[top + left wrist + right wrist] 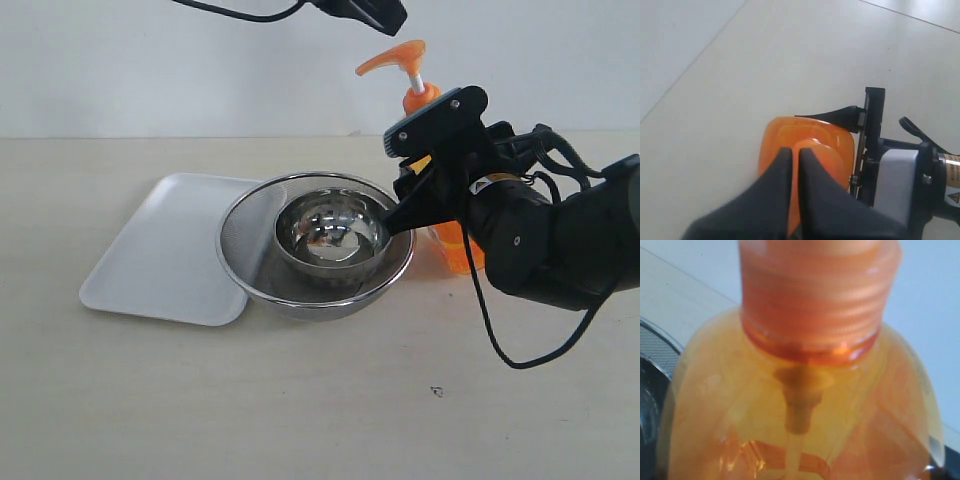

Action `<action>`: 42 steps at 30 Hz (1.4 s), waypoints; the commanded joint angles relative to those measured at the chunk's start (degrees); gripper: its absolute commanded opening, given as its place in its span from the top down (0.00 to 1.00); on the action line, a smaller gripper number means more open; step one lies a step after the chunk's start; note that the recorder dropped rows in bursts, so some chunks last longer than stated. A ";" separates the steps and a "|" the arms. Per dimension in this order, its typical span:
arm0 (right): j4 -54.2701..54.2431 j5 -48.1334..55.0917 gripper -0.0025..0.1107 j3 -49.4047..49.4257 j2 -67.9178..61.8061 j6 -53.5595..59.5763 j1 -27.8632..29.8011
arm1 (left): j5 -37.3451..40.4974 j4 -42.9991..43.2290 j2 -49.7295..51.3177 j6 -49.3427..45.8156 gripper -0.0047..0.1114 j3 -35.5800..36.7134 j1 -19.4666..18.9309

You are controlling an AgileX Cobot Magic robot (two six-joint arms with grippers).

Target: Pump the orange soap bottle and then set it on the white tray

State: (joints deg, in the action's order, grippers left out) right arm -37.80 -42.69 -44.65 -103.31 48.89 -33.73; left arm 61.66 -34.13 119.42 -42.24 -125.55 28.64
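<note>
The orange soap bottle (452, 248) is tilted at the right of the exterior frame, just beside the mesh strainer bowl (245, 235). Its long axis leans left and its spout points left, over the bowl. Your right gripper (425, 170) looks clamped across its shoulder, likely to steady it for pressing. Your left gripper (794, 155), fingers together as a blunt tip, hangs just above the pump head (395, 55). The white tray (160, 250) lies at left, with the strainer overlapping its right edge.
</note>
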 commanded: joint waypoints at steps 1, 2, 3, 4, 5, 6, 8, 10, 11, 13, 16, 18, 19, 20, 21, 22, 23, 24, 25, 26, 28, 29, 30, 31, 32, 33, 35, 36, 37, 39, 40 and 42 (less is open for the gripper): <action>0.76 -1.38 0.98 -0.63 0.52 -0.03 0.01 | -0.64 -1.19 0.40 -1.06 0.92 -0.43 0.02; 0.87 -1.39 0.98 -0.63 0.52 -0.03 0.01 | -0.52 -1.30 0.40 -1.06 0.92 -0.43 0.02; 0.87 -1.39 0.98 -0.63 0.52 -0.03 0.01 | -0.20 -1.44 0.54 -1.06 0.92 -0.43 0.02; 0.87 -1.39 0.98 -0.63 0.52 -0.03 0.01 | 0.41 -2.17 0.54 -1.06 0.92 -0.43 0.02; 0.87 -1.39 0.98 -0.63 0.52 -0.03 0.01 | 1.03 -2.90 0.79 -1.06 0.92 -0.43 0.02; 0.87 -1.39 0.98 -0.63 0.52 -0.03 0.01 | 1.33 -3.57 0.91 -1.15 0.92 -0.43 0.02; 0.87 -1.39 0.98 -0.63 0.52 -0.03 0.01 | 1.43 -3.81 1.38 -1.32 0.92 -0.43 0.02; 0.87 -1.24 0.98 -0.63 0.52 -0.03 0.01 | 1.43 -3.81 1.75 -1.32 0.92 -0.43 0.02; 0.87 -1.24 0.98 -0.63 0.52 -0.03 0.01 | 1.43 -3.81 1.86 -1.32 0.92 -0.43 0.02; 0.87 -1.13 0.98 -0.63 0.52 -0.03 0.01 | 1.80 -3.81 1.87 -1.32 0.92 -0.43 0.02; 0.87 -1.13 0.98 -0.63 0.52 -0.03 0.01 | 1.77 -3.81 1.97 -1.32 0.92 -0.43 0.02; 0.87 -1.13 0.98 -0.63 0.52 -0.03 0.01 | 1.77 -3.20 1.96 -1.32 0.92 -0.43 0.02; 0.87 -1.13 0.98 -0.63 0.52 -0.03 0.01 | 1.77 -3.07 1.96 -1.32 0.92 -0.43 0.02; 0.87 -1.13 0.98 -0.63 0.52 -0.03 0.01 | 2.13 -2.87 2.09 -1.32 0.92 -0.43 0.02; 0.87 -1.13 0.98 -0.63 0.52 -0.03 0.01 | 2.50 -2.58 2.11 -1.32 0.92 -0.43 0.02; 0.87 -1.13 0.98 -0.63 0.52 -0.03 0.01 | 3.07 -2.33 2.37 -1.08 0.92 -0.43 0.02; 0.87 -1.13 0.98 -0.63 0.52 -0.03 0.01 | 3.74 -2.04 2.63 -1.08 0.92 -0.43 0.02; 0.87 -1.13 0.98 -0.63 0.52 -0.03 0.01 | 4.57 -1.65 2.97 -1.08 0.92 -0.43 0.02; 0.87 -1.13 0.98 -0.63 0.52 -0.03 0.01 | 5.12 -1.29 3.31 -1.08 0.92 -0.43 0.02; 0.87 -1.13 0.98 -0.63 0.52 -0.03 0.01 | 5.79 -1.19 3.80 -1.08 0.92 -0.43 0.02; 0.87 -1.13 0.98 -0.63 0.52 -0.03 0.01 | 6.04 -1.11 4.74 -0.41 0.92 -0.43 0.02; 0.87 -1.13 0.98 -0.63 0.52 -0.03 0.01 | 6.04 -1.11 5.11 -0.18 0.92 -0.43 0.02; 0.87 -1.13 0.98 -0.63 0.52 -0.03 0.01 | 6.04 -1.11 5.61 -0.18 0.92 -0.43 0.13; 0.87 -1.13 0.98 -0.63 0.52 -0.03 0.01 | 6.04 -0.93 5.83 -0.18 0.92 -0.43 0.28; 0.87 -1.01 0.98 -0.63 0.52 -0.07 0.01 | 6.04 -0.48 6.65 -0.03 0.92 -0.43 0.69; 0.87 -1.01 0.98 -0.63 0.52 -0.07 0.01 | 6.04 -0.41 7.08 -0.03 0.92 -0.43 1.13; 0.87 -1.01 0.98 -0.63 0.52 -0.07 0.01 | 5.84 -0.27 7.87 -0.03 0.92 -0.43 1.89; 0.87 -1.01 0.98 -0.63 0.52 -0.07 0.01 | 5.84 1.42 7.90 -0.03 0.92 -0.43 2.30; 0.87 -1.01 0.98 -0.63 0.52 -0.17 0.01 | 5.84 1.87 7.90 -0.03 0.92 -0.43 2.44; 0.87 -1.01 0.98 -0.63 0.52 -0.17 0.01 | 5.84 3.15 7.90 0.67 0.92 -0.43 2.55; 0.87 -0.80 0.98 -0.63 0.52 -0.16 0.01 | 5.84 3.28 7.90 1.02 0.92 -0.43 2.55; 0.87 -0.80 0.98 -0.63 0.52 -0.16 0.01 | 5.84 3.28 7.90 1.02 0.92 -0.43 2.55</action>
State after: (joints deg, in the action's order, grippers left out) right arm -39.01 -42.81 -44.65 -103.31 49.89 -33.41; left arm 62.48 -34.38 124.10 -42.11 -127.62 29.92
